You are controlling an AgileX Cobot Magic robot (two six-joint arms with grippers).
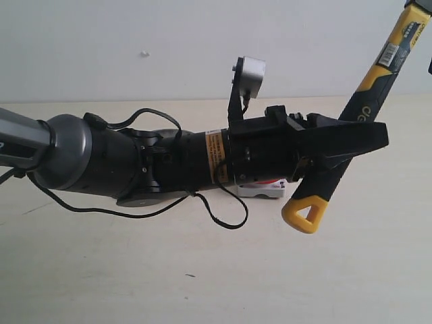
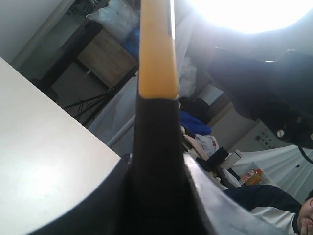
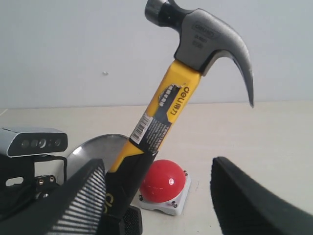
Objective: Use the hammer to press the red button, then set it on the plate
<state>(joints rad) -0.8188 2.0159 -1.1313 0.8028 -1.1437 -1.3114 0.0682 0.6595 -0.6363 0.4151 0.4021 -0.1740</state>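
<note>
- While the left gripper [image 1: 351, 145] reaches in from the left edge of the exterior view to right of centre, its jaws are clamped on the black lower handle of the hammer [image 1: 366, 108], holding it clear of the bench [image 1: 101, 270].
- The hammer slants from its yellow looped end, low and right of centre, up to the upper right corner, where the frame's edge cuts off the head.
- The red button [image 1: 263, 189] sits on the bench just below the gripper, near the middle of the frame. Only a sliver of red dome and part of the light-grey base show beneath the arm.
- A silver camera [image 1: 251, 71] stands on the left arm's wrist, and a black cable [image 1: 226, 219] loops down under the arm against the pale bench.
- Seen from the left wrist, the handle runs straight out between the two dark jaws, black nearest them and yellow further along.
- The right gripper [image 3: 157, 164] shows in its own wrist view, its jaws standing wide apart and gripping nothing.
- Beyond those jaws the hammer stands tilted, with its dark steel head and curved claw against the plain wall [image 3: 73, 49].
- The plate [image 3: 93, 147] lies behind the handle and near the button, with only part of its shiny rim showing.
</note>
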